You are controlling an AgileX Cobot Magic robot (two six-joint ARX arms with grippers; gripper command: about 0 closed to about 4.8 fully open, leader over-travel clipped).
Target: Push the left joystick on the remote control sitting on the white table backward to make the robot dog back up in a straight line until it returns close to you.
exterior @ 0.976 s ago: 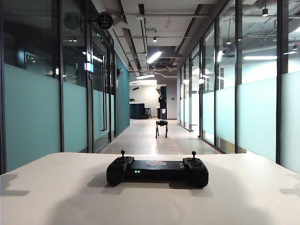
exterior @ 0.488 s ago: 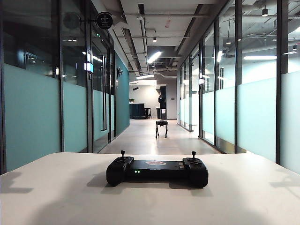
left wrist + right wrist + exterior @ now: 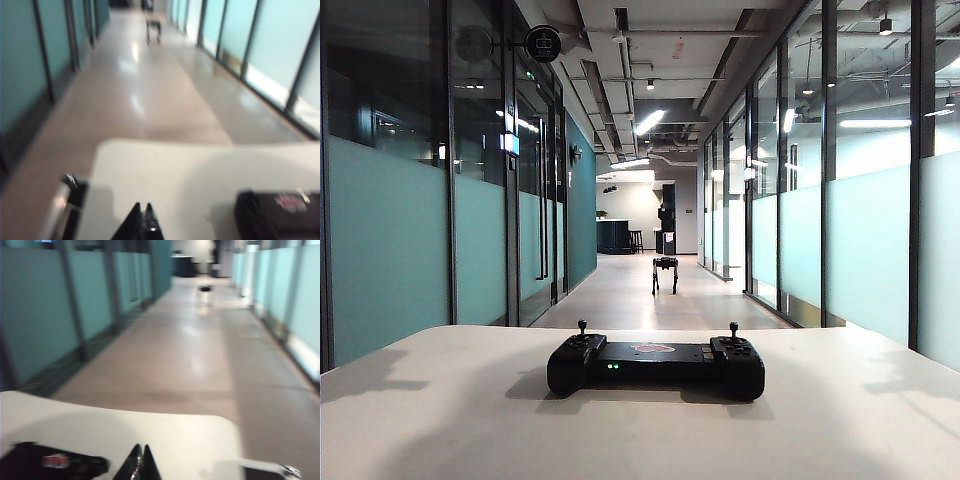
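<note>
The remote control point(image 3: 655, 366) lies in the middle of the white table point(image 3: 440, 420), and the robot dog point(image 3: 665, 274) stands far down the corridor at 12 o'clock. The left hand point(image 3: 143, 225) and the right hand point(image 3: 139, 464) are both closed, hold nothing, and are held high, well away from the remote control.

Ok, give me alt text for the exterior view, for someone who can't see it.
A black remote control sits untouched on the white table, its left joystick upright. The robot dog stands far down a glass-walled corridor; neither the left nor the right gripper is in this view.
</note>
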